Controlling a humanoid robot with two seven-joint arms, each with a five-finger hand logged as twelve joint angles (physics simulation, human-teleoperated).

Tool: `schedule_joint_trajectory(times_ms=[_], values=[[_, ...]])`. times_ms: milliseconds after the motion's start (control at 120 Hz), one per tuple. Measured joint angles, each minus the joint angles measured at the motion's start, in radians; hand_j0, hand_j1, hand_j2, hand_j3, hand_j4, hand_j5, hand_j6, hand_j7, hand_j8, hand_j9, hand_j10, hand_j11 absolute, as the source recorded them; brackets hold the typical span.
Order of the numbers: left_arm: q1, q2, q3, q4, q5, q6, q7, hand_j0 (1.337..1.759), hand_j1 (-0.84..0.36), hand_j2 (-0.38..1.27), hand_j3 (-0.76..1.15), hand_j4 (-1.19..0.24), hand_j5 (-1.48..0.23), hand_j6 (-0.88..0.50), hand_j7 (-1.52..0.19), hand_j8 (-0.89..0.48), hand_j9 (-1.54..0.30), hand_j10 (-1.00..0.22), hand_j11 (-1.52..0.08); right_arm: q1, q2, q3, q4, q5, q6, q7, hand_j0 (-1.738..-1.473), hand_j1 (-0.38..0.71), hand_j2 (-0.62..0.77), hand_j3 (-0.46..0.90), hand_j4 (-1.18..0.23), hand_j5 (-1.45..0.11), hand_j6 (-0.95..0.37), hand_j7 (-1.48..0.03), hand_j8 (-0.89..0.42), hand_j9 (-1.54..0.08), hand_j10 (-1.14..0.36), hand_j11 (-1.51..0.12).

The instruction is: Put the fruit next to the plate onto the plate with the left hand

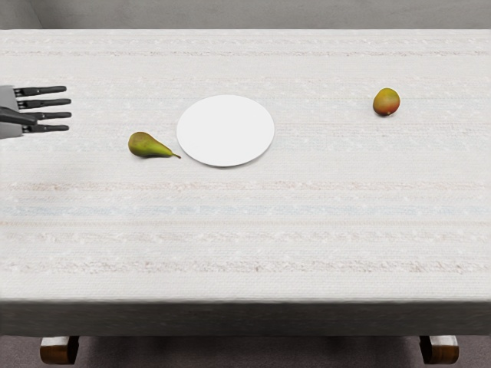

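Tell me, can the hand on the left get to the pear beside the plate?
Probably yes: the left hand, fingers spread, has nothing between it and the pear, which lies on its side of the plate.

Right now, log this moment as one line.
left hand open at left edge | pear beside plate, untouched | round fruit far right

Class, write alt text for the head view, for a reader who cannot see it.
A robot's open left hand shows at the left edge of a pale table. A green-brown pear lies on its side just left of an empty white plate, stem towards it; a red-yellow fruit sits far to the right.
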State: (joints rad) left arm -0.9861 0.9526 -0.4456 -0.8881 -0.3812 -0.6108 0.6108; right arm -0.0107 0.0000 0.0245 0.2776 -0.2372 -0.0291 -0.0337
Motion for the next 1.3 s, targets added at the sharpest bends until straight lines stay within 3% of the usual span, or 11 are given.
schedule_joint_trajectory(times_ms=[150,225,458,617,750,858,1008,1300], values=[[-0.015,-0.017,0.004,0.004,0.009,-0.001,0.0,1.658,0.29,0.01,0.0,-0.04,-0.06,-0.04,-0.06,-0.04,-0.06,-0.04,-0.06,0.0,0.0,0.0,0.0,0.0,0.0,0.0,-1.658,-0.35,0.0,0.0,0.0,0.0,0.0,0.0,0.0,0.0,0.0,0.0],[-0.099,-0.069,0.008,0.005,0.112,-0.001,0.0,1.658,0.29,0.01,0.0,-0.04,-0.06,-0.04,-0.06,-0.04,-0.06,-0.04,-0.06,0.0,0.0,0.0,0.0,0.0,0.0,0.0,-1.658,-0.35,0.0,0.0,0.0,0.0,0.0,0.0,0.0,0.0,0.0,0.0],[-0.27,-0.309,0.013,0.0,0.721,-0.001,0.0,1.658,0.29,0.01,0.0,-0.05,-0.06,-0.04,-0.06,-0.04,-0.06,-0.05,-0.06,0.0,0.0,0.0,0.0,0.0,0.0,0.0,-1.658,-0.35,0.0,0.0,0.0,0.0,0.0,0.0,0.0,0.0,0.0,0.0],[-0.264,-0.393,0.014,-0.071,1.144,0.037,0.0,1.658,0.29,0.01,0.0,-0.05,-0.07,-0.05,-0.07,-0.05,-0.07,-0.05,-0.07,0.0,0.0,0.0,0.0,0.0,0.0,0.0,-1.658,-0.35,0.0,0.0,0.0,0.0,0.0,0.0,0.0,0.0,0.0,0.0],[-0.253,-0.494,0.08,-0.11,1.398,0.262,0.0,1.658,0.28,0.01,0.0,-0.06,-0.08,-0.06,-0.08,-0.06,-0.08,-0.06,-0.08,0.0,0.0,0.0,0.0,0.0,0.0,0.0,-1.658,-0.35,0.0,0.0,0.0,0.0,0.0,0.0,0.0,0.0,0.0,0.0],[-0.249,-0.527,0.209,-0.119,1.475,0.471,-0.006,1.658,0.28,0.01,0.0,-0.06,-0.08,-0.06,-0.08,-0.06,-0.08,-0.06,-0.08,0.0,0.0,0.0,0.0,0.0,0.0,0.0,-1.658,-0.35,0.0,0.0,0.0,0.0,0.0,0.0,0.0,0.0,0.0,0.0],[-0.224,-0.584,0.336,-0.121,1.509,0.566,-0.009,1.658,0.28,0.01,0.0,-0.06,-0.08,-0.07,-0.08,-0.07,-0.08,-0.06,-0.08,0.0,0.0,0.0,0.0,0.0,0.0,0.0,-1.658,-0.35,0.0,0.0,0.0,0.0,0.0,0.0,0.0,0.0,0.0,0.0],[-0.183,-0.631,0.394,-0.114,1.536,0.802,-0.013,1.658,0.27,0.01,0.0,-0.07,-0.08,-0.07,-0.08,-0.07,-0.08,-0.07,-0.08,0.0,0.0,0.0,0.0,0.0,0.0,0.0,-1.658,-0.35,0.0,0.0,0.0,0.0,0.0,0.0,0.0,0.0,0.0,0.0]])
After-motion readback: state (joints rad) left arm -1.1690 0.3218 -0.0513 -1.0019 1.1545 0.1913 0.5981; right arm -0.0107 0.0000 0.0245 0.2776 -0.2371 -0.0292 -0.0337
